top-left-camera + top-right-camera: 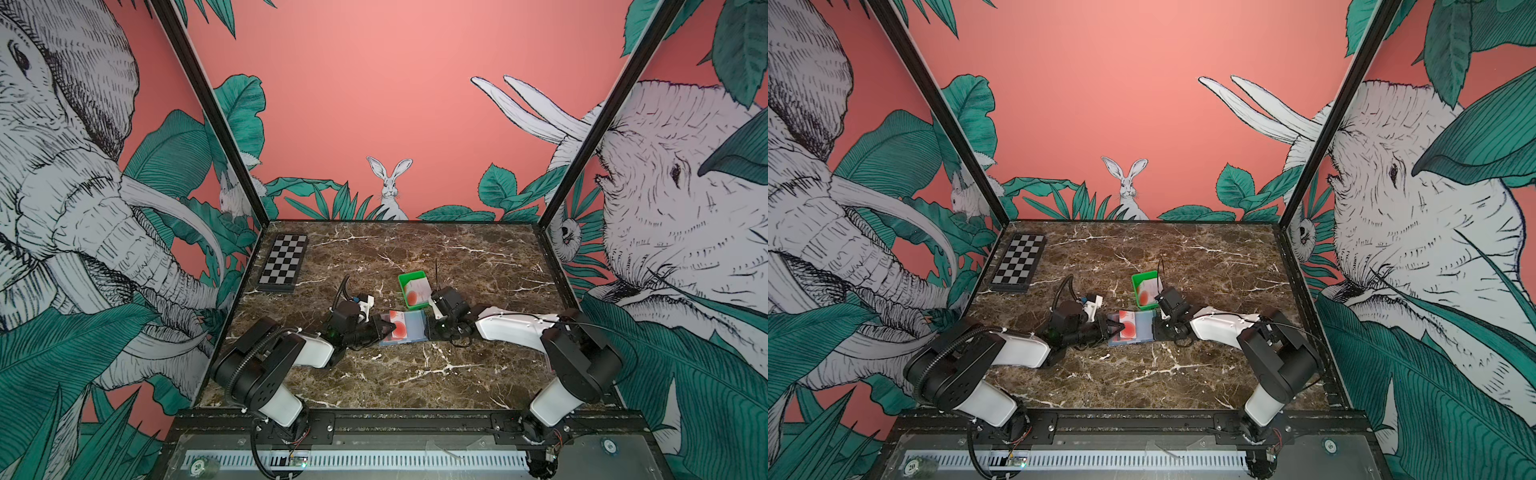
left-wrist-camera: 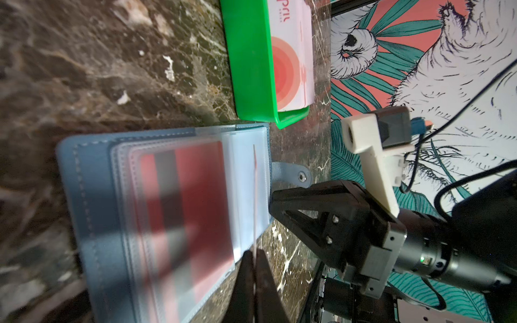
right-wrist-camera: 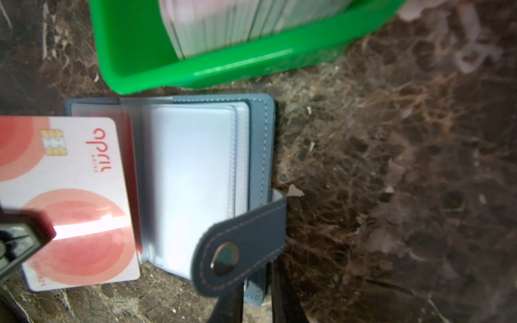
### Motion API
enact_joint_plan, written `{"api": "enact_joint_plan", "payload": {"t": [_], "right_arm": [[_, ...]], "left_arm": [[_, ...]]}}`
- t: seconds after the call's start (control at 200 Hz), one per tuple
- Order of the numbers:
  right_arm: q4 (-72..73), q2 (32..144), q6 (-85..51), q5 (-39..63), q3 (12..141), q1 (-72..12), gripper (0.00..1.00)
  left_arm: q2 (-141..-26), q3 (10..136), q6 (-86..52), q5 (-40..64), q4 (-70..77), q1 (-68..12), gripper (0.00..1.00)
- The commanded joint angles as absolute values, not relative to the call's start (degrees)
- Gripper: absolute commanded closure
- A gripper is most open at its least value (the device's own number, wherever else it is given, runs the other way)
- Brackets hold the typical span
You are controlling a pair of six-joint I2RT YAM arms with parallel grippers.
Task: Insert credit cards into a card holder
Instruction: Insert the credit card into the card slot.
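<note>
In both top views we see the card holder [image 1: 415, 327] lying open on the bench [image 1: 415, 374], just in front of the green tray [image 1: 403, 291]. The left end effector [image 1: 387, 328] is on one side of it and the right end effector [image 1: 434, 329] on the other. A credit card [image 1: 400, 329] hangs over the open pages, and a stack of cards [image 1: 417, 291] waits in the tray. In the left wrist view we look along that card edge-on: the left end effector is clenched on it, and its thin edge stands over the clear sleeves [image 2: 243, 181]. Beneath, a stored card [image 2: 195, 195] sits red side up with its dark stripe showing inside a frosted sleeve, so we judge at least one insertion done. In the right wrist view the held card shows its pale face, gold chip and red-orange circles. It is flat and unbent and overlaps the page next to the spine; we cannot tell whether its leading edge has entered a pocket. The right end effector appears closed on the holder's blue cover edge by the snap tab [image 3: 246, 240], which stands up loose. The facing sleeves look empty and the tray holds many cards, so we judge that most of the task is left.
</note>
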State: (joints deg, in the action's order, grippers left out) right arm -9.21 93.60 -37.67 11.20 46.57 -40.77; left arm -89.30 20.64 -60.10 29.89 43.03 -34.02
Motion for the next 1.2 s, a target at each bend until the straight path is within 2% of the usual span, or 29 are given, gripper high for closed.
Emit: {"api": "enact_joint_plan", "payload": {"t": [0.0,1.195], "right_arm": [[-9.2,94.4,-36.9,10.5,47.3,-41.0,0.83],[-9.7,94.8,-36.5,10.3,47.6,-41.2,0.86]], "left_arm": [[-89.9,21.9,-59.2,30.6,42.6,-33.8,1.00],[-94.9,23.6,-60.3,30.5,43.2,-33.6,1.00]]}}
